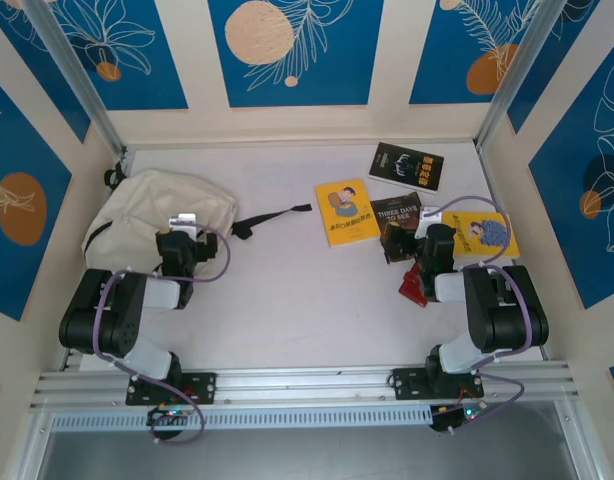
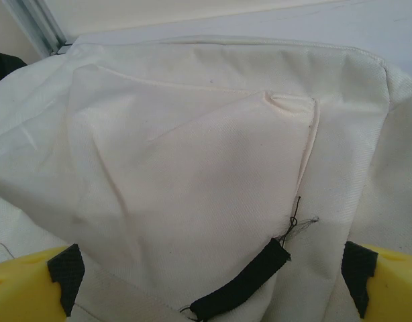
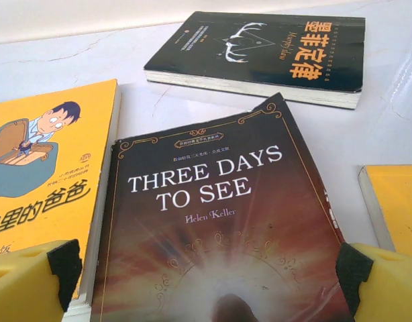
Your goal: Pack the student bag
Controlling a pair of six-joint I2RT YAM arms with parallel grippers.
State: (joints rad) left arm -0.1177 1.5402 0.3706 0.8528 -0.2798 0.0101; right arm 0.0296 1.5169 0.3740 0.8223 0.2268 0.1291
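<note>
Bag at the left, books at the right, both pincers wide.
The cream student bag (image 1: 172, 215) lies slumped at the far-left corner of the table (image 1: 287, 290), a black strap (image 1: 272, 217) trailing right. The left gripper (image 2: 213, 275) is spread wide over its canvas, pinching nothing. The right gripper (image 3: 209, 275), equally spread, hovers over the "Three Days to See" book (image 3: 219, 215), between a yellow cartoon-cover book (image 3: 45, 174) and another yellow book (image 3: 394, 201), a black book (image 3: 266, 50) beyond.
</note>
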